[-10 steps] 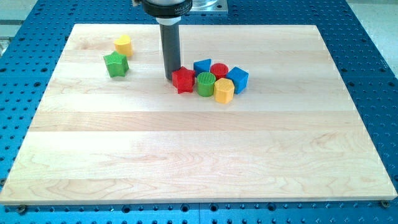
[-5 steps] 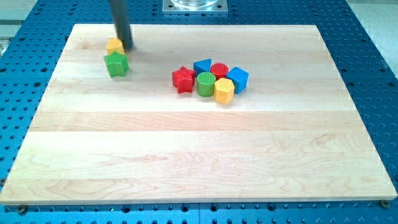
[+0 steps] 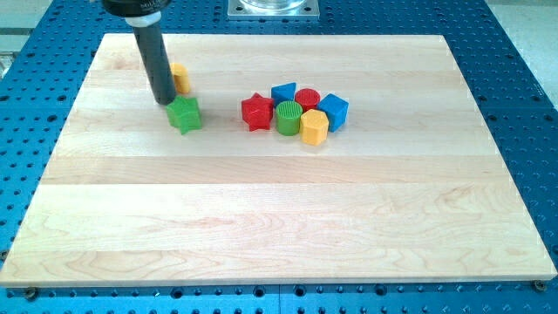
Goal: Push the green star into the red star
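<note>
The green star (image 3: pixel 185 114) lies on the wooden board (image 3: pixel 279 218) at the upper left. The red star (image 3: pixel 256 112) lies to its right, a gap apart, at the left end of a cluster of blocks. My tip (image 3: pixel 163 100) stands just at the green star's upper left edge, touching or nearly touching it. The dark rod rises from there to the view's top.
A yellow block (image 3: pixel 180 78) sits right of the rod, above the green star. Packed against the red star are a green cylinder (image 3: pixel 289 118), a yellow hexagonal block (image 3: pixel 314 126), a blue block (image 3: pixel 283 92), a red cylinder (image 3: pixel 307 98) and a blue cube (image 3: pixel 332 112).
My tip went from beside the red star to the upper left, then down and right. The green star has slid right and down toward the red star. The yellow block shifted slightly right.
</note>
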Robot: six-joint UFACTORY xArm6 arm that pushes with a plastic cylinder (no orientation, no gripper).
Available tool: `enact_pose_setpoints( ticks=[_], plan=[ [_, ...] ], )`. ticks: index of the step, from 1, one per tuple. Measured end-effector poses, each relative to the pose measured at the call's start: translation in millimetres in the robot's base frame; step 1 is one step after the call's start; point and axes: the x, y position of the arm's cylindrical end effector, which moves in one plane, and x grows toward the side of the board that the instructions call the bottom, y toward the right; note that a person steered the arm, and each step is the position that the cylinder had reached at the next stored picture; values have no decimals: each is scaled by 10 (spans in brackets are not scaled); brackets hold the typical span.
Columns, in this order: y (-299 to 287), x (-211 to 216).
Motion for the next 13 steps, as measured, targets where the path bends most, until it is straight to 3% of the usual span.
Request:
enact_pose_setpoints(
  ticks=[1, 6, 7, 8, 10, 11, 12, 13],
  plan=[
    [-312, -186],
    [-204, -364],
    [205, -165],
    [581, 334],
    [362, 603],
    [734, 905],
    [530, 900],
    [552, 1410]
  ],
)
